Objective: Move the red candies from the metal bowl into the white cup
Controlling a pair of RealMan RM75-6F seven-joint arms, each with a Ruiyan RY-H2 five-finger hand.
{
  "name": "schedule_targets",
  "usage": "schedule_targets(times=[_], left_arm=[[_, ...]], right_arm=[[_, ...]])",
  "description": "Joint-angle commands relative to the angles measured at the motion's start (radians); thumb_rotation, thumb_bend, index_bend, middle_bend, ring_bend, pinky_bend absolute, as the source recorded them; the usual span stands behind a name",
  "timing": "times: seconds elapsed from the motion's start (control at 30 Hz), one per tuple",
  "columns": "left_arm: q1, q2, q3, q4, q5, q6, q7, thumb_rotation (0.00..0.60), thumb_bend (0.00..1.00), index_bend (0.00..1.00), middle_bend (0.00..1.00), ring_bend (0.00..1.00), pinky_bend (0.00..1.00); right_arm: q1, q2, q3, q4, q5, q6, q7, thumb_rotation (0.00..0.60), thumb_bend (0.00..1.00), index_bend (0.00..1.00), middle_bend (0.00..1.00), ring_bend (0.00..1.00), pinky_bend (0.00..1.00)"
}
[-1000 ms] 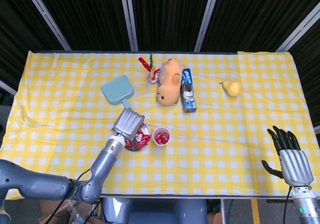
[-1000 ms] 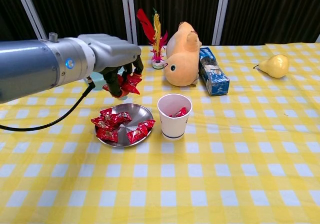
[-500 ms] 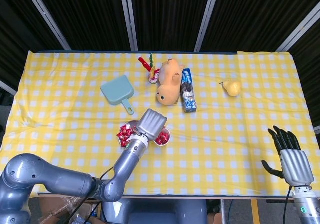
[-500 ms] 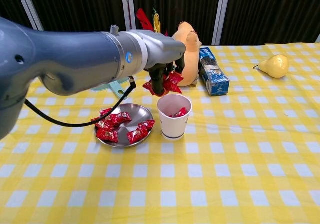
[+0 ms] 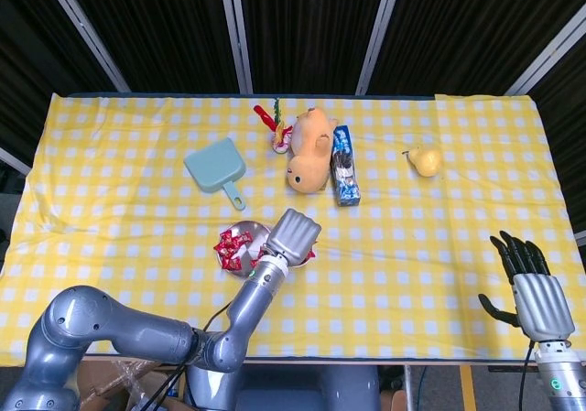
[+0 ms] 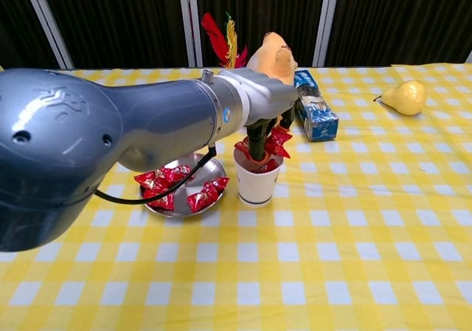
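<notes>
Red candy: a wrapped red candy [image 6: 274,141] is pinched in the left hand [image 6: 259,110] directly over the white cup [image 6: 257,180], centre of the chest view.
Metal bowl: the metal bowl [image 6: 212,167], just left of the cup, holds more red candies [image 6: 172,184].
In the way: the left forearm [image 6: 110,147] covers the bowl's back edge.
Right hand: right hand [image 5: 536,292] idle, fingers spread, lower right of the head view.
Around: plush duck [image 5: 310,150], blue packet [image 5: 343,164], feathered shuttlecock [image 5: 272,123], teal dustpan [image 5: 216,167], pear [image 5: 425,160] across the upper frame.
</notes>
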Motion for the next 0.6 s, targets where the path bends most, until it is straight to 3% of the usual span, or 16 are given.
schedule_targets(times=[0.03, 0.43, 0.6], left_arm=[[-0.001, -0.005, 0.002, 0.003, 0.005, -0.001, -0.008, 0.6, 0.39, 0.49, 0.57, 0.89, 0.95], [0.001, 0.004, 0.01, -0.009, 0.026, 0.008, -0.026, 0.6, 0.37, 0.47, 0.56, 0.89, 0.95], [0.004, 0.017, 0.016, -0.033, 0.022, 0.016, -0.022, 0.6, 0.37, 0.44, 0.61, 0.89, 0.95]], right_arm=[[0.0, 0.0, -0.001, 0.0, -0.001, 0.0, -0.001, 0.6, 0.34, 0.0, 0.0, 0.0, 0.0], [-0.001, -0.001, 0.0, 0.0, -0.002, 0.004, -0.003, 0.6, 0.34, 0.0, 0.0, 0.0, 0.0], [-0.001, -0.001, 0.001, 0.001, -0.002, 0.005, -0.002, 0.6, 0.34, 0.0, 0.0, 0.0, 0.0]])
